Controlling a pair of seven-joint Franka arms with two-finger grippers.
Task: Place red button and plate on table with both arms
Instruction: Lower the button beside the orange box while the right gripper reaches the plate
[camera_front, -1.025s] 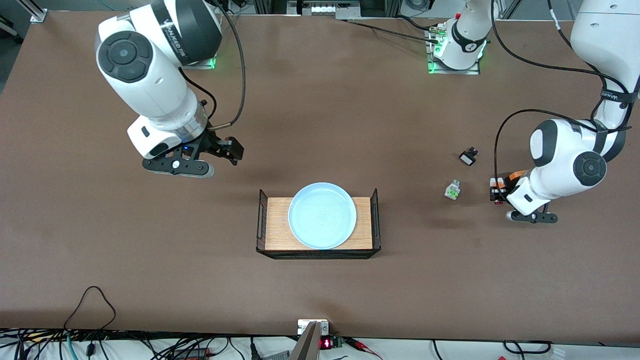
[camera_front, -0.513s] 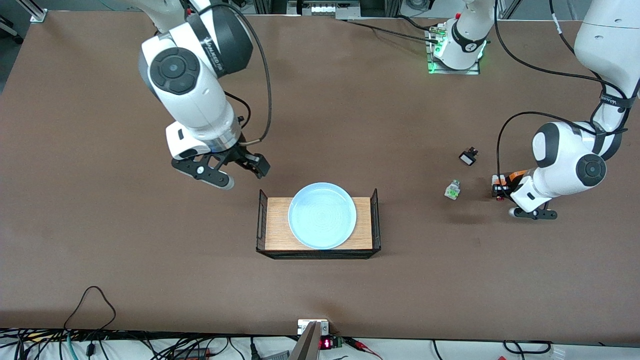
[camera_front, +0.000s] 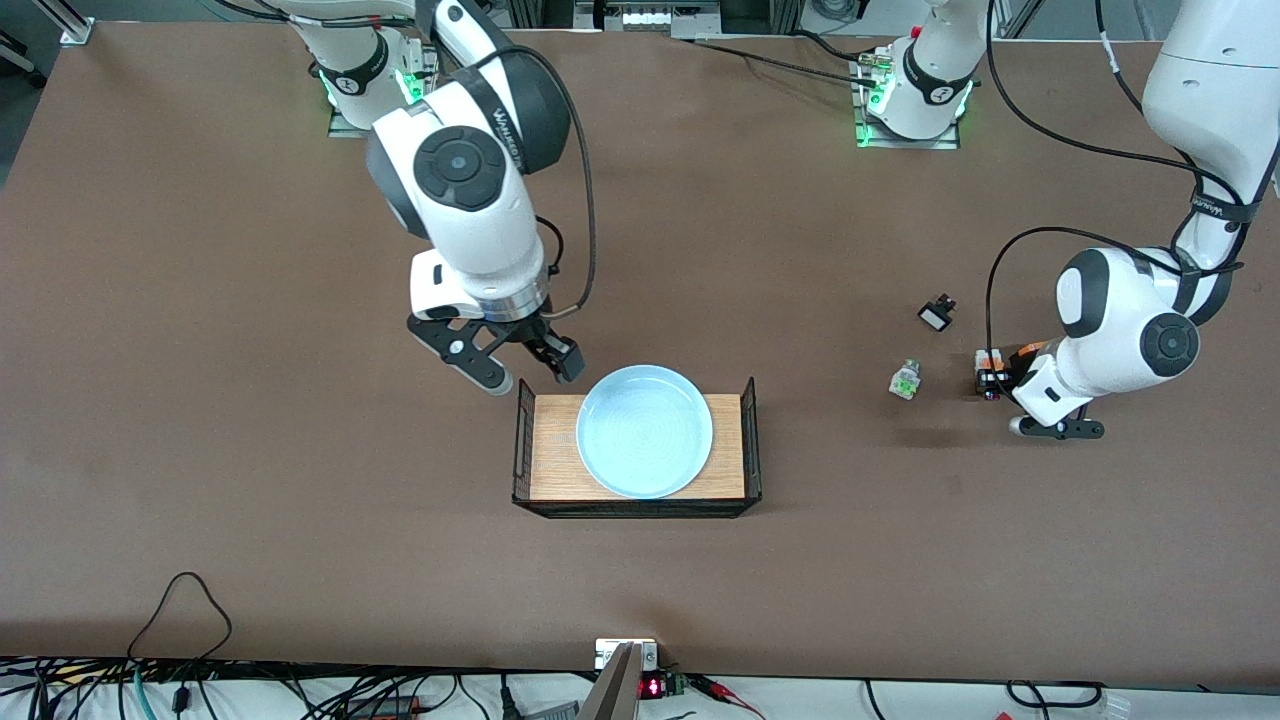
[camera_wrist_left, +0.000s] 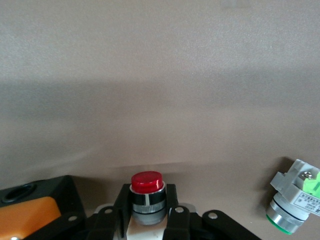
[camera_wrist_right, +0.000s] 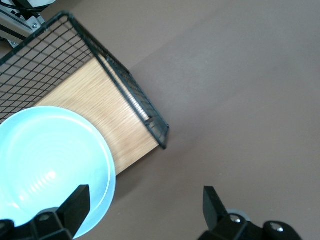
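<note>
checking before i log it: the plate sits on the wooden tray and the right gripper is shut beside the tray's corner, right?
Not quite. The right gripper is open, not shut; the right wrist view shows its fingers spread wide. The rest holds: the plate sits on the wooden tray, with the gripper beside the tray's corner.

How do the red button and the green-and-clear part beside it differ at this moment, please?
The red button has a red cap and sits between the left gripper fingers; the green-and-clear part has a green end and lies free on the table, tilted. Both are small push-button parts with silver collars.
</note>
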